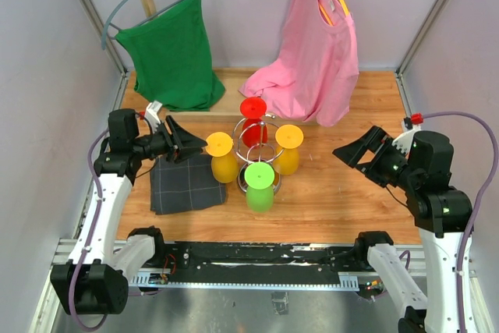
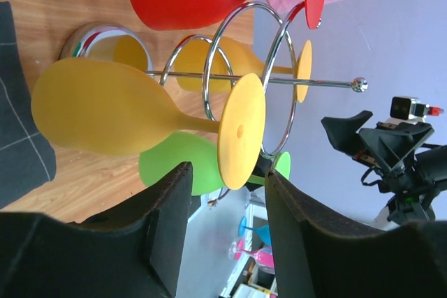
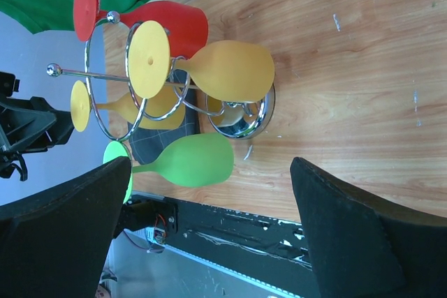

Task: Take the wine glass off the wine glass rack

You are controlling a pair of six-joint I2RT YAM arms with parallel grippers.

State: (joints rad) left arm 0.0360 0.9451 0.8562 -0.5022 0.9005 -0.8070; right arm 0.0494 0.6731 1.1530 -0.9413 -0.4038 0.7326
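The chrome wine glass rack point(image 1: 269, 148) stands mid-table with several plastic wine glasses hung on it: red point(image 1: 253, 118), green point(image 1: 260, 185) and two yellow. My left gripper point(image 1: 199, 146) is level with the left yellow wine glass point(image 1: 223, 158), right at its foot. In the left wrist view that yellow foot point(image 2: 241, 130) dips just between the tips of my left gripper point(image 2: 227, 170); the jaws stand apart, not touching it. My right gripper point(image 1: 343, 157) hangs wide open to the right of the rack, and through it point(image 3: 211, 165) I see the rack's base point(image 3: 255, 120).
A dark grey checked cloth point(image 1: 185, 185) lies on the wooden table point(image 1: 343, 200) under my left arm. A green shirt point(image 1: 171, 48) and a pink shirt point(image 1: 312, 52) hang on hangers at the back. Walls close both sides; a black rail point(image 1: 257, 259) runs along the near edge.
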